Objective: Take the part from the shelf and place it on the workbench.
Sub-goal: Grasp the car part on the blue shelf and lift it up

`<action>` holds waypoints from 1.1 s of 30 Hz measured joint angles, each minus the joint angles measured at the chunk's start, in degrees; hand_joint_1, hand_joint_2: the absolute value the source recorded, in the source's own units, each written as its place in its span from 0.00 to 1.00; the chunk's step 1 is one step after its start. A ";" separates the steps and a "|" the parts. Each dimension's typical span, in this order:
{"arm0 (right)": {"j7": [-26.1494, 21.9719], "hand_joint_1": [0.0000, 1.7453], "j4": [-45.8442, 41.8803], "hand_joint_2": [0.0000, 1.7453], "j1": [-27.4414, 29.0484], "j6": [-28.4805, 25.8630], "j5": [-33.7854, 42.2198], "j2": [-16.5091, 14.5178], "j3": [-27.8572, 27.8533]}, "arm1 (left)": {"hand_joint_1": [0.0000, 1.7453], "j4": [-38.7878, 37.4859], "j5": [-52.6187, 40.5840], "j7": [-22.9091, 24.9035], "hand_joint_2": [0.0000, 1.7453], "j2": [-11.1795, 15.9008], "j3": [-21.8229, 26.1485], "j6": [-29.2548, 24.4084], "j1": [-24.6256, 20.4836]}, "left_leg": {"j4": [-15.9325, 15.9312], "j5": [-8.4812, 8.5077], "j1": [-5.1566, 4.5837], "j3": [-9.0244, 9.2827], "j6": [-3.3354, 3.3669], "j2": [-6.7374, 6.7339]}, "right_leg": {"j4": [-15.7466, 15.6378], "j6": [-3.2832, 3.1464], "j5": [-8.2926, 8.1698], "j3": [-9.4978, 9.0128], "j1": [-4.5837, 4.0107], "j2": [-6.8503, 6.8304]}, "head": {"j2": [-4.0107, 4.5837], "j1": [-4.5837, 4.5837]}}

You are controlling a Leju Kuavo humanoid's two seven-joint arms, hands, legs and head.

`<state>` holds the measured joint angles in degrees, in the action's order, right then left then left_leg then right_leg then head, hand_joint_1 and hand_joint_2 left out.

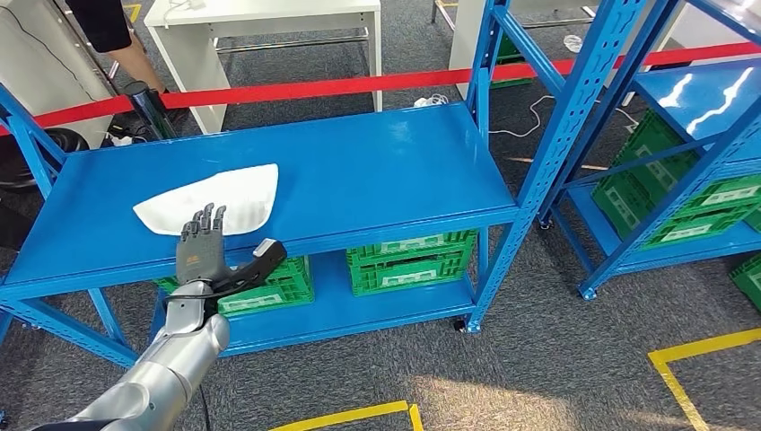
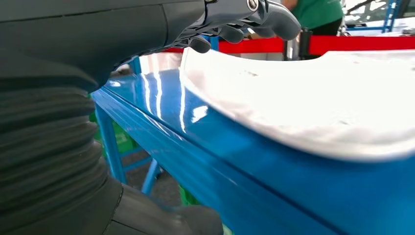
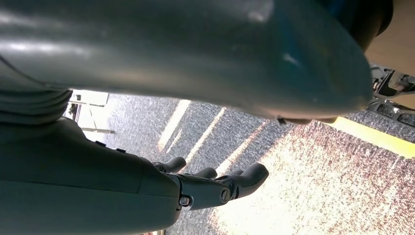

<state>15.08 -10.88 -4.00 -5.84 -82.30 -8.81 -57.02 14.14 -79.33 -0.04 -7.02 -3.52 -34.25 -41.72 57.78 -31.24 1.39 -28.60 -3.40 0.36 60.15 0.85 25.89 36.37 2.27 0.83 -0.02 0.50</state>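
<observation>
Floor: grey carpet (image 1: pixel 538 359) is lying under everything, with yellow tape lines (image 1: pixel 700 350) running across it.
Shelf: a blue metal shelf (image 1: pixel 377 171) is standing in the middle of the head view, its glossy top deck facing the robot.
Barrier: a red belt (image 1: pixel 359 85) is stretching across behind the shelf.
Bench: a white bench (image 1: pixel 260 18) is standing beyond the red belt, well apart from the shelf.
Person: a person's leg (image 1: pixel 135 54) is showing at the far left, beside the bench.
Crates: green crates (image 1: pixel 408 260) are sitting on the lower deck of the shelf; more green crates (image 1: pixel 709 202) are filling a second blue rack (image 1: pixel 682 99) to the right.
Part: the white part (image 1: pixel 215 199), flat and rounded, is lying on the left half of the shelf's top deck, near the front edge; the left wrist view is showing it (image 2: pixel 313 103) close up, resting on the blue surface.
Left robot hand: the left robot hand (image 1: pixel 211 251) is reaching over the front edge of the shelf, fingers (image 1: pixel 205 220) stretched out and apart over the near edge of the part, thumb spread to the side, holding nothing. Whether the fingertips are touching the part is not clear.
Right robot hand: the right robot hand (image 3: pixel 210 183) is hanging over the carpet, fingers lightly curved and apart, with nothing in it.
</observation>
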 joint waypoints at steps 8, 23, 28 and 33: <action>0.00 0.00 0.00 0.00 -0.02 0.16 -0.19 0.00 0.00 | 0.00 0.04 2.11 -5.57 1.00 -1.69 1.43 -0.44 0.77 | 0.00 -0.01 -0.01 0.01 0.02 0.00 | 0.00 0.00 0.00 -0.01 0.01 0.00 | 0.00 0.00; 0.00 0.00 0.00 0.00 -0.08 0.67 -0.60 0.00 0.09 | 0.00 0.04 0.60 -12.67 1.00 -3.51 2.20 -0.45 0.97 | 0.00 -0.01 -0.01 0.02 0.03 0.00 | 0.00 0.00 0.00 -0.02 0.01 0.00 | 0.00 0.00; 0.00 0.00 0.00 0.00 -0.10 0.85 -0.68 0.00 0.30 | 0.00 0.04 -1.01 -12.53 1.00 -4.02 2.01 -0.24 0.97 | 0.00 -0.02 -0.01 0.02 0.03 0.00 | 0.00 0.00 0.00 -0.02 0.01 0.00 | 0.00 0.00; 0.00 0.00 0.00 0.00 -0.11 0.97 -0.84 0.00 0.60 | 0.00 0.04 -1.84 -12.49 1.00 -4.47 1.55 0.35 0.97 | 0.00 -0.02 -0.01 0.02 0.03 0.00 | -0.01 0.00 0.00 -0.02 0.01 0.00 | 0.00 0.00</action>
<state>15.08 -10.88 -4.10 -4.86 -83.13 -8.81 -56.43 14.19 -81.16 -12.53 -11.49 -1.97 -33.89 -40.76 57.78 -31.26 1.38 -28.58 -3.38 0.36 60.14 0.85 25.89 36.35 2.28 0.83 -0.02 0.50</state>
